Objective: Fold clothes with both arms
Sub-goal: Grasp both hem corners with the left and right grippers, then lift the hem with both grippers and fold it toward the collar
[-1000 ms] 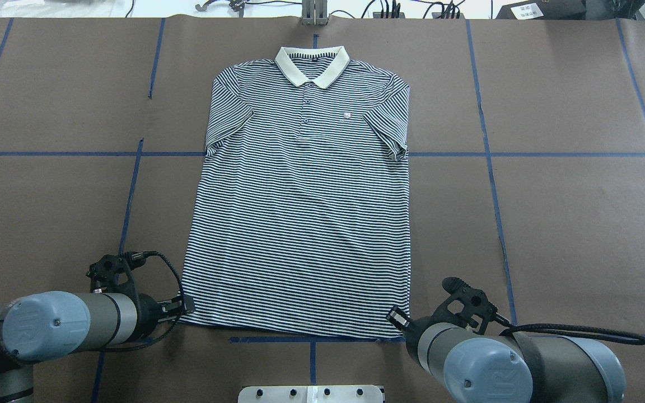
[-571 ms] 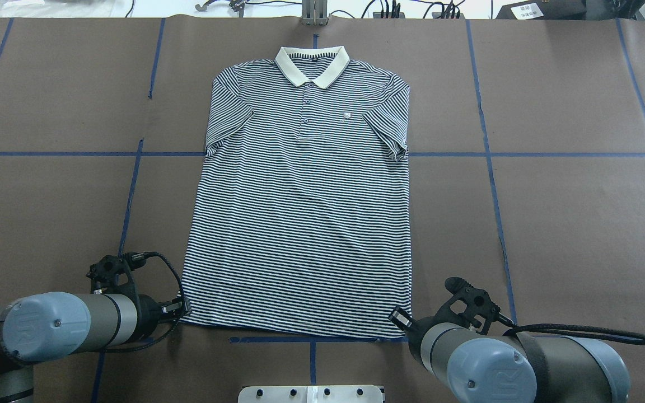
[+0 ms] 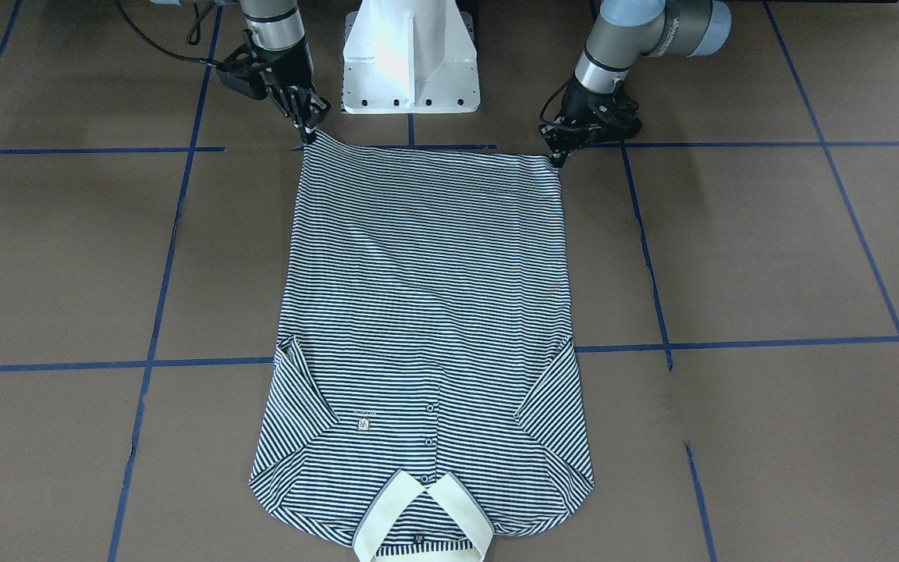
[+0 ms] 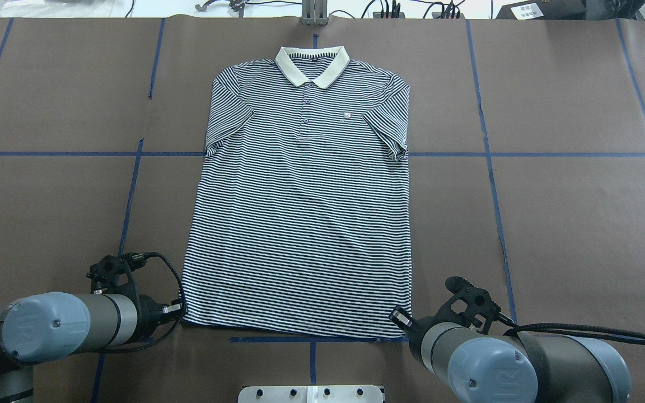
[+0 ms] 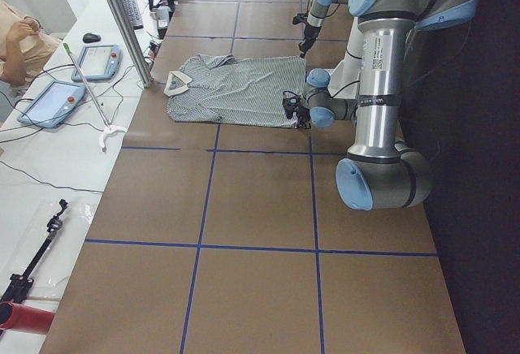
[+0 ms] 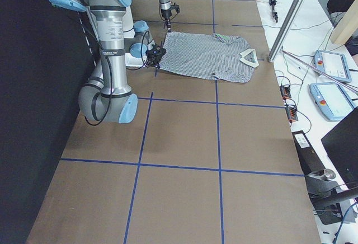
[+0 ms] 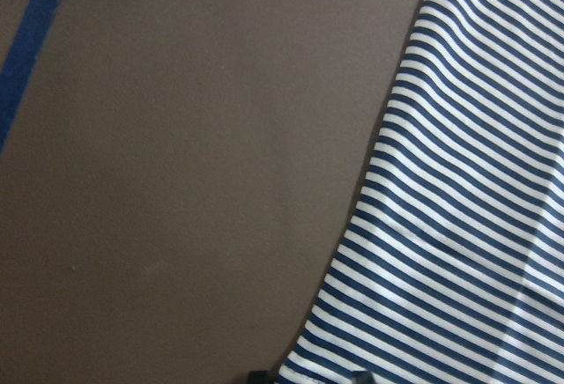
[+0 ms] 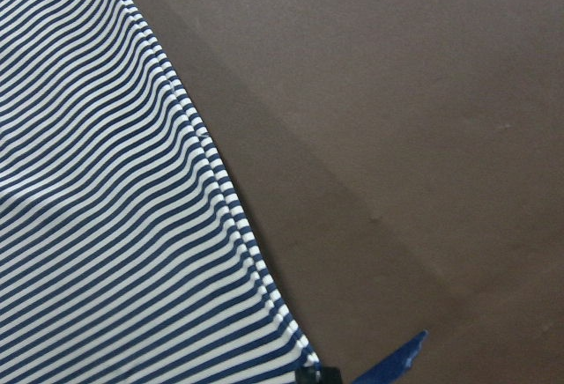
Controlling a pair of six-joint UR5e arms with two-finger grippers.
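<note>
Shirt [image 4: 300, 224]: flat on the table [image 4: 569, 224], front up, centred between the arms. Collar [image 4: 312, 64] at the far edge, hem nearest the robot. Both sleeves lie folded in over the body.

Right gripper [image 3: 310, 134]: at the hem corner on its own side. From the front that corner is drawn up to a point at the fingers, so the fingers look pinched on the cloth. Wrist view shows two dark fingertips, close together, right at the corner.

Left gripper [image 3: 556, 158]: at the other hem corner, touching it. Wrist view shows two dark fingertips [image 7: 262, 374] at the bottom edge with the hem between them. Cannot tell whether they are pressed onto the cloth.

Markings: chest logo [image 4: 346, 116], pale and small, not readable. Three buttons run below the collar. Right arm's joint cap [image 4: 490, 375] carries a moulded mark that looks like "UR". A white label [image 5: 379, 52] sits on the near arm's upright tube; its print is too small to read.
</note>
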